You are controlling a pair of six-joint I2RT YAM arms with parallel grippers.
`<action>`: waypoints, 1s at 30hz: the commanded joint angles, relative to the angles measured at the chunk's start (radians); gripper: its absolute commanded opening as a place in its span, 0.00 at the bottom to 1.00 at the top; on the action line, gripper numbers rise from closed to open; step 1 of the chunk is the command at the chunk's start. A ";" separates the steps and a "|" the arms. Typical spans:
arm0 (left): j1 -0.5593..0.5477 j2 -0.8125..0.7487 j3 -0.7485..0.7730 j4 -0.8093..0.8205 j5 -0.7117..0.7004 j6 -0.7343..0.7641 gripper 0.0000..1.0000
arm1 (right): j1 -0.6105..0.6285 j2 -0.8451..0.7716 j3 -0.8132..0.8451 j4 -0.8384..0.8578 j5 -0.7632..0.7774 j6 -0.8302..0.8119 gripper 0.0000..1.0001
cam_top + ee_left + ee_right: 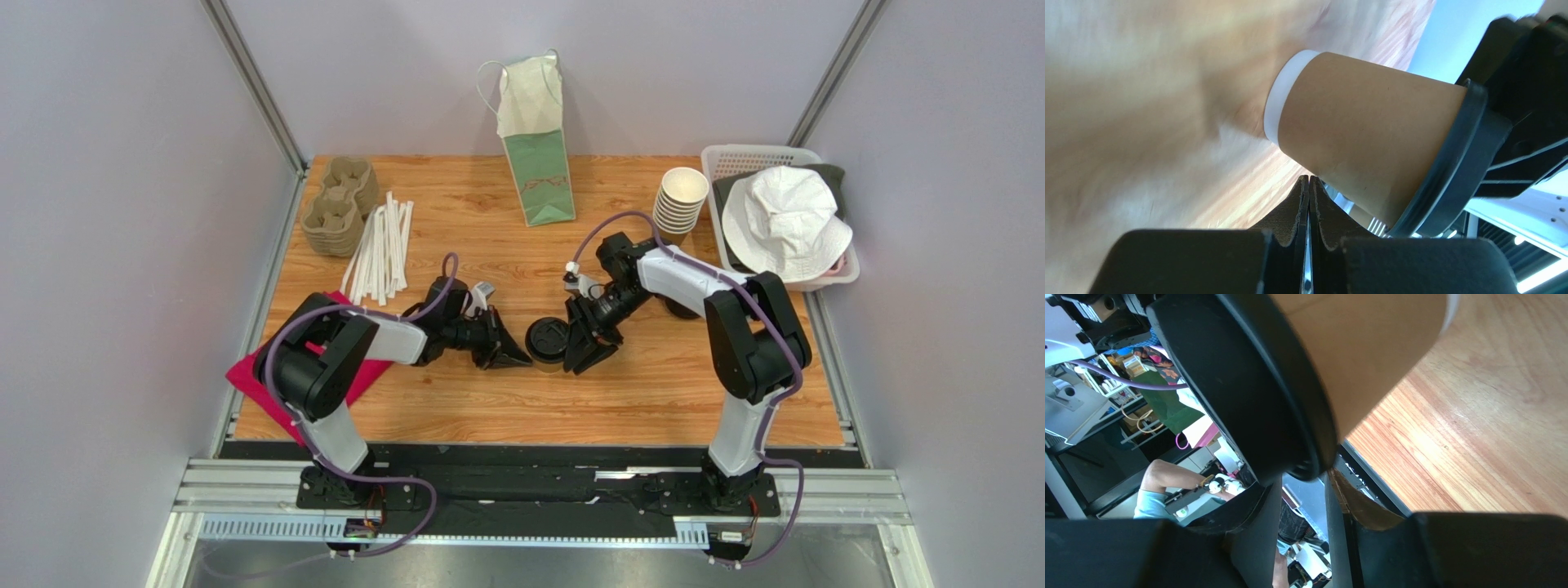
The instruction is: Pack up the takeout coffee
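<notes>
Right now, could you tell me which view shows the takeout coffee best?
The left wrist view: the takeout coffee shows side-on, wall, white base and black lid. The top view gives only its lid, small; the right wrist view crops it to lid and wall.

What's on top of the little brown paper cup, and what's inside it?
A round black plastic lid sits on the small kraft-brown paper cup. Its inside cannot be seen, because the lid covers the opening.
</notes>
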State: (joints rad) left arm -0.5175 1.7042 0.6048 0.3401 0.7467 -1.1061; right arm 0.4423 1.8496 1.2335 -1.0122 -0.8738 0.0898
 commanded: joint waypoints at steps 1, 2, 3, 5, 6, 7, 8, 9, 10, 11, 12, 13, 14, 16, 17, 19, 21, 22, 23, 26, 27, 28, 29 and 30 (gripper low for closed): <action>0.001 0.060 0.058 0.155 -0.018 -0.035 0.06 | -0.037 0.002 0.037 0.012 -0.016 0.002 0.34; 0.002 0.070 0.064 0.184 -0.020 -0.040 0.07 | -0.046 0.000 0.037 0.011 -0.016 0.004 0.33; 0.005 0.086 0.075 0.198 -0.021 -0.041 0.07 | -0.065 -0.003 0.035 0.009 -0.019 0.002 0.33; 0.019 0.095 0.088 0.220 -0.026 -0.041 0.07 | -0.082 -0.015 0.031 0.009 -0.033 0.001 0.32; 0.027 0.092 0.089 0.221 -0.026 -0.040 0.08 | -0.097 -0.021 0.024 0.003 -0.039 -0.007 0.31; 0.036 0.089 0.090 0.223 -0.023 -0.031 0.08 | -0.103 -0.036 0.023 0.000 -0.056 -0.013 0.31; 0.054 0.071 0.084 0.214 -0.020 -0.025 0.08 | -0.111 -0.046 0.021 -0.011 -0.063 -0.019 0.31; 0.062 0.057 0.079 0.198 -0.015 -0.015 0.09 | -0.123 -0.055 0.017 -0.015 -0.077 -0.030 0.30; 0.071 0.039 0.075 0.182 -0.009 -0.002 0.09 | -0.129 -0.078 0.014 -0.020 -0.103 -0.038 0.28; 0.088 -0.006 0.060 0.147 0.008 0.027 0.09 | -0.139 -0.090 0.012 -0.025 -0.119 -0.041 0.28; 0.093 -0.035 0.049 0.134 0.019 0.044 0.10 | -0.142 -0.107 0.011 -0.023 -0.132 -0.045 0.28; 0.097 -0.067 0.041 0.119 0.041 0.061 0.10 | -0.146 -0.133 0.018 -0.020 -0.149 -0.042 0.27; 0.097 -0.137 0.027 0.082 0.051 0.104 0.10 | -0.148 -0.147 0.029 -0.009 -0.154 -0.039 0.27; 0.096 -0.208 0.015 0.063 0.080 0.121 0.10 | -0.148 -0.170 0.061 0.018 -0.159 0.011 0.26; 0.091 -0.266 0.016 0.065 0.088 0.123 0.10 | -0.149 -0.193 0.070 0.064 -0.153 0.034 0.26; 0.068 -0.316 0.024 0.062 0.085 0.137 0.10 | -0.146 -0.205 0.086 0.140 -0.146 0.082 0.26; 0.034 -0.359 0.053 0.053 0.077 0.144 0.10 | -0.136 -0.198 0.101 0.176 -0.140 0.140 0.25; -0.007 -0.363 0.067 0.048 0.072 0.146 0.10 | -0.131 -0.190 0.107 0.184 -0.137 0.148 0.22; -0.027 -0.362 0.091 0.043 0.068 0.146 0.10 | -0.119 -0.167 0.115 0.185 -0.131 0.159 0.22; -0.084 -0.331 0.116 0.036 0.025 0.146 0.08 | -0.103 -0.133 0.101 0.185 -0.122 0.171 0.15; -0.090 -0.319 0.121 0.036 0.017 0.149 0.08 | -0.102 -0.118 0.098 0.188 -0.119 0.175 0.14; -0.096 -0.289 0.130 0.031 0.010 0.149 0.08 | -0.100 -0.109 0.092 0.193 -0.108 0.179 0.12; -0.098 -0.275 0.133 0.031 0.008 0.144 0.07 | -0.100 -0.102 0.089 0.196 -0.106 0.182 0.11; -0.098 -0.261 0.138 0.033 0.009 0.144 0.06 | -0.097 -0.093 0.080 0.201 -0.109 0.188 0.11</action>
State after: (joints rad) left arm -0.6125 1.3830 0.7078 0.3843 0.7841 -0.9894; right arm 0.3336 1.7176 1.3231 -0.8570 -0.9867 0.2329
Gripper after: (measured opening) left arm 0.073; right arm 0.122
